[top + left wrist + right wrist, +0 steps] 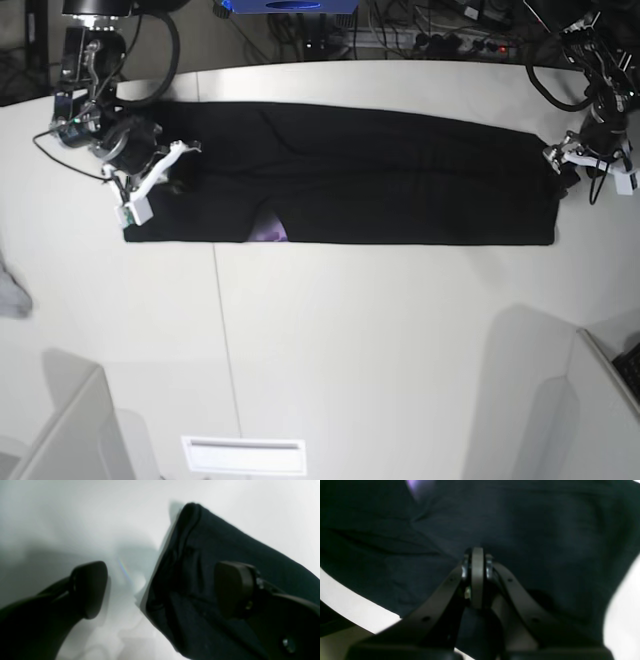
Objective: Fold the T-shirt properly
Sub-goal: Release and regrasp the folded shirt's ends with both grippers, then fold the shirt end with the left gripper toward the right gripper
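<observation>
Lying as long narrow black band across far half of tabletop (330, 340): T-shirt (350, 175), lengthwise folds seemingly done, crosswise folds remaining. Left gripper (160, 590) hanging at band's end, jaws gaping, holding nothing. Right gripper (477, 562) sitting over opposite end, jaws closed; whether cloth pinched, cannot tell.

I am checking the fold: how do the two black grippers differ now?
The left gripper has its jaws wide apart, one finger over the white table, the other over the black cloth T-shirt. The right gripper is shut, above the shirt's other end. Both sit at the folded shirt's ends.
</observation>
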